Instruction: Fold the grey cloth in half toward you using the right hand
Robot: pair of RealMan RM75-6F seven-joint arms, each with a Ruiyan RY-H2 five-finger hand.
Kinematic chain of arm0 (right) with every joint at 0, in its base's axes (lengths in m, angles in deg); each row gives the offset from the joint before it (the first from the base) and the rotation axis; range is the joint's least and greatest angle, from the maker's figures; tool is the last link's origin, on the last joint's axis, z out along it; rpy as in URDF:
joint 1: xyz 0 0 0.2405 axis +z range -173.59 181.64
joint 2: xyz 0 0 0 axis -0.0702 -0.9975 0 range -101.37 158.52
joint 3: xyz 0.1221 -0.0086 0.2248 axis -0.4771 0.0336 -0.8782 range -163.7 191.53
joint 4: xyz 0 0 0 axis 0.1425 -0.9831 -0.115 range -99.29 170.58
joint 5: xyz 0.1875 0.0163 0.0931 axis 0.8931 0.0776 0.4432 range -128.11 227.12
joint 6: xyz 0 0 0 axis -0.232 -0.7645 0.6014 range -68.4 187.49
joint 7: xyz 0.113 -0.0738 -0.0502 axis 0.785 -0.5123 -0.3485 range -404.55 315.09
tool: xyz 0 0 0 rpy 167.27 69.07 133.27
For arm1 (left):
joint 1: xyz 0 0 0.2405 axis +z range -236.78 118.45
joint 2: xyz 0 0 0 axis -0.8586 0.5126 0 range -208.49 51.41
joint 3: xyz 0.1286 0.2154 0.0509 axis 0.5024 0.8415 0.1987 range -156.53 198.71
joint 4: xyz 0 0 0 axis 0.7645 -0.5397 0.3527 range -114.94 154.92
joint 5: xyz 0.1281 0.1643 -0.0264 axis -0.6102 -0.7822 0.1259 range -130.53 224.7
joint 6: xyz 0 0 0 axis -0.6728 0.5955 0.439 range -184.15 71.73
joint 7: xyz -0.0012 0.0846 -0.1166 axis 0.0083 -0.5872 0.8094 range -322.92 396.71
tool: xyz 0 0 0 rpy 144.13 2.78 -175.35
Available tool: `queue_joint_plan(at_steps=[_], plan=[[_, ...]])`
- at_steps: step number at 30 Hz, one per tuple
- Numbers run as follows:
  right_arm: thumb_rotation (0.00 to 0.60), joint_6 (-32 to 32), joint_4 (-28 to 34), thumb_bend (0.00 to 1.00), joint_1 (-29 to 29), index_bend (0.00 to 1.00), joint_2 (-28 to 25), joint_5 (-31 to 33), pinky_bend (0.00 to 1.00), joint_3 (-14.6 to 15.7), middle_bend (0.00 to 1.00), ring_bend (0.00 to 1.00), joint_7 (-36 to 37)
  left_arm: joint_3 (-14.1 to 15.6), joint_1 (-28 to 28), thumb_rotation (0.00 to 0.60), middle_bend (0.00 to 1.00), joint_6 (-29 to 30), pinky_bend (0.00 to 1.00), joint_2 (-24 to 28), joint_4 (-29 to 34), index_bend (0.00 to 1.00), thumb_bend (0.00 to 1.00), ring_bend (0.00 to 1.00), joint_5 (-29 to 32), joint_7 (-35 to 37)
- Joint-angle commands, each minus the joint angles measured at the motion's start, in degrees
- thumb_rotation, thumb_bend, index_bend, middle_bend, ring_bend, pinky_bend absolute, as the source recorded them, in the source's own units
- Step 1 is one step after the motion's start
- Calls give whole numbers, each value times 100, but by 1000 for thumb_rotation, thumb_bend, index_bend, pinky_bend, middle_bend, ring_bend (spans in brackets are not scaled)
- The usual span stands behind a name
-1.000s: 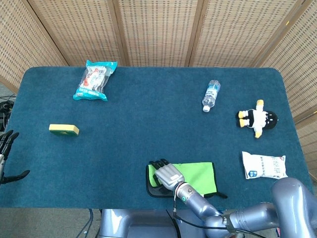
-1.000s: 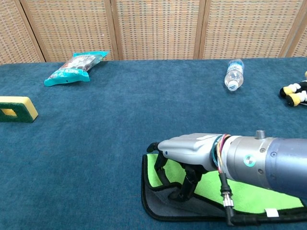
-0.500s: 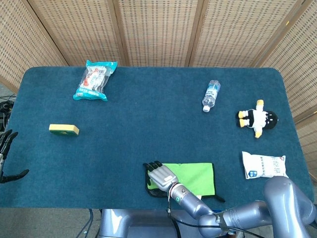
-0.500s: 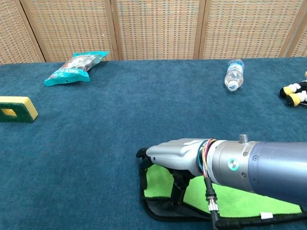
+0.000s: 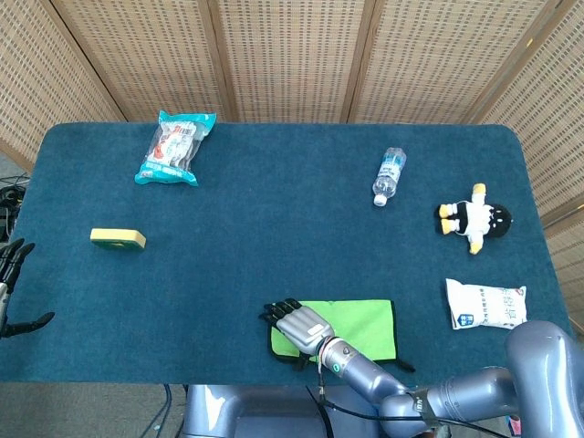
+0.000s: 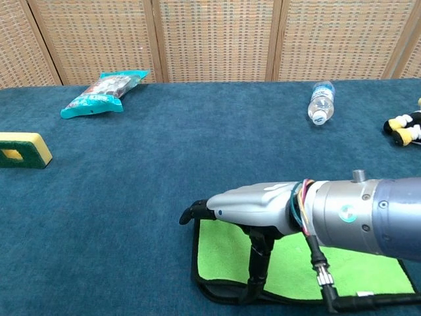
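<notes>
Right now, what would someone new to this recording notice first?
The bright green face of the folded grey cloth at the near table edge stands out against the dark blue tabletop. The silver right hand sits over the cloth's left end, fingers spread. Further back lie a clear plastic water bottle and a black-and-white plush penguin at the right.

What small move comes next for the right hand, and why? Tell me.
Probably lift the right hand clear. The grey cloth already lies doubled at the near table edge, green side up, and the fingers appear spread over its left end, gripping nothing.
</notes>
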Motion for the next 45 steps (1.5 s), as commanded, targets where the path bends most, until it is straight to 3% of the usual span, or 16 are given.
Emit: queue_joint_plan(at_steps=[1, 5, 11, 26, 39, 45], plan=[[600, -92, 75, 94, -153, 0, -132, -385, 0, 152, 0, 0, 113, 0, 6, 600, 0, 15, 0, -3, 2, 0, 143, 0, -7, -2], [600, -368, -53, 88, -429, 0, -146, -1245, 0, 252, 0, 0, 332, 17, 14, 600, 0, 38, 0, -16, 18, 0, 143, 0, -43, -52], [600, -577, -506, 77, -618, 0, 113, -1892, 0, 339, 0, 0, 407, 26, 18, 600, 0, 54, 0, -44, 41, 0, 143, 0, -53, -141], [600, -447, -1003, 1, -711, 0, 595, -2194, 0, 453, 0, 0, 108, 5, 17, 600, 0, 46, 0, -27, 21, 0, 144, 0, -17, -78], [600, -330, -935, 0, -795, 0, 347, -2498, 0, 540, 0, 0, 105, 9, 15, 600, 0, 40, 0, -28, 27, 0, 144, 0, -20, -84], [600, -609, -659, 0, -977, 0, -148, -2997, 0, 463, 0, 0, 476, 9, 20, 600, 0, 52, 0, -17, 20, 0, 143, 0, -33, -53]])
